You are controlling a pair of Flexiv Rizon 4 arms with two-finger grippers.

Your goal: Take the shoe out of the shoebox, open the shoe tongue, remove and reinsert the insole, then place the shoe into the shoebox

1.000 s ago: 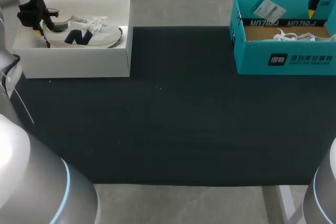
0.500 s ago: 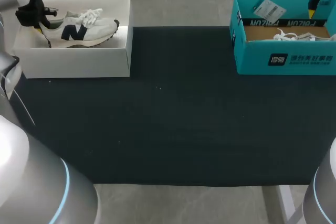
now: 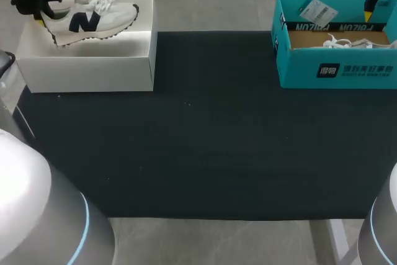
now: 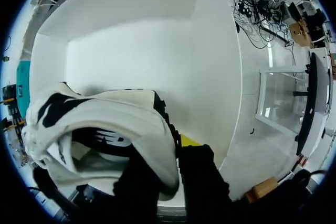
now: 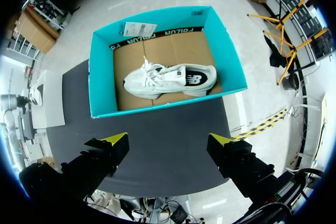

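left hand (image 3: 41,17) grasping white sneaker (image 3: 93,17) by heel, above white shoebox (image 3: 87,69), far left | right hand (image 5: 168,145) released, over teal shoebox (image 3: 298,66) holding second white sneaker (image 5: 170,80), far right

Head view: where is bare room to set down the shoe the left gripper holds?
The dark mat is bare between the white shoebox and the teal shoebox, and along its near side. The white shoebox, under the held shoe, is bare too. Crowded: the teal shoebox, holding another shoe.
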